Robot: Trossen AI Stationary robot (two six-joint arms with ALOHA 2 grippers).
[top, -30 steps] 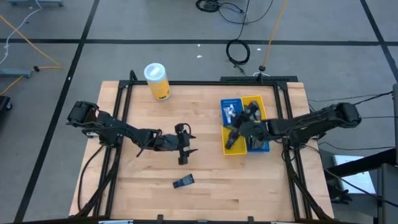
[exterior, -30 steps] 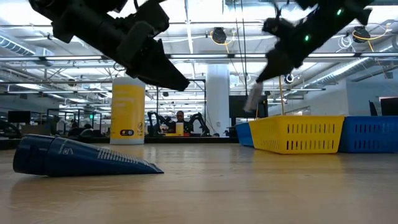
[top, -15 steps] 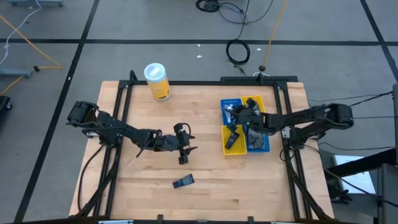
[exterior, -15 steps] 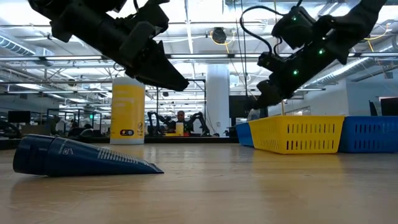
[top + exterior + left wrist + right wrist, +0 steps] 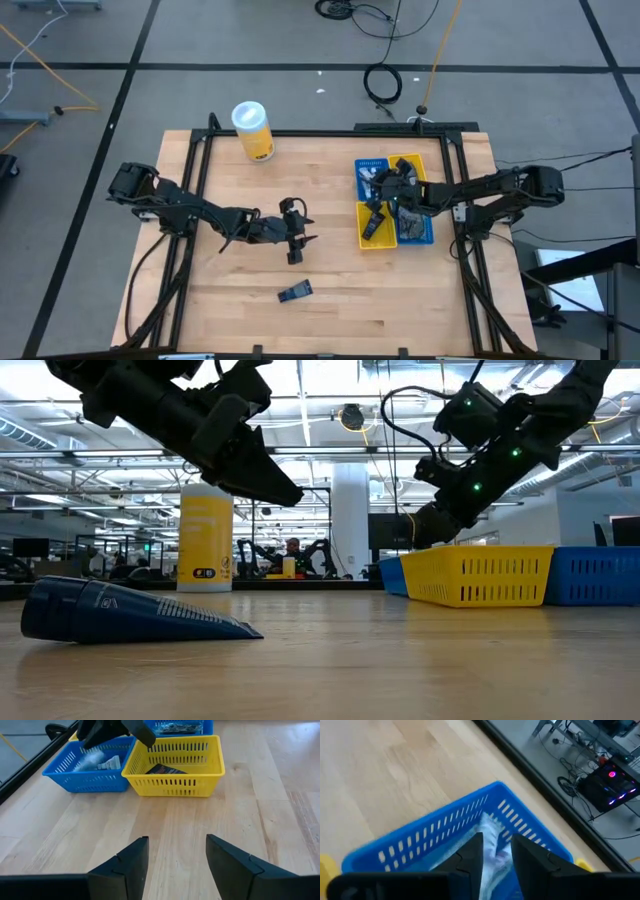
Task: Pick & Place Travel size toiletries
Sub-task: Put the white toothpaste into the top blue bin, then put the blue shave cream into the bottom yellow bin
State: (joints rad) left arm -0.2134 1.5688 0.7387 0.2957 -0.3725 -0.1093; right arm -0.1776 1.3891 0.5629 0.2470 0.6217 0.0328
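A dark blue packet (image 5: 295,292) lies flat on the table near its near edge, and fills the left of the low view (image 5: 130,612). My left gripper (image 5: 303,232) hovers open at the table's middle, pointing toward the tray; nothing sits between its fingers (image 5: 175,865). My right gripper (image 5: 384,184) hangs over the tray's far-left blue compartment (image 5: 372,170), part open, having let go of a small white toiletry (image 5: 490,840). Whitish pieces (image 5: 97,761) lie in that compartment. Another dark packet (image 5: 162,769) rests in the near-left yellow compartment (image 5: 372,226). My right gripper holds nothing between its two fingers (image 5: 470,852), coming from above and slanting down toward the table's left. The piece lies below the fingertips, in the blue compartment.
The blue-and-yellow four-compartment tray (image 5: 428,238) stands on the table's right half. A tall yellow canister with a white lid (image 5: 253,130) stands at the far-left corner (image 5: 205,538). Bare wood lies between my left gripper and the tray.
My right gripper has carried the white toiletry from above the near-left yellow compartment toward the far edge and down, ending low over the far-left blue compartment. It has opened and let go of the piece.
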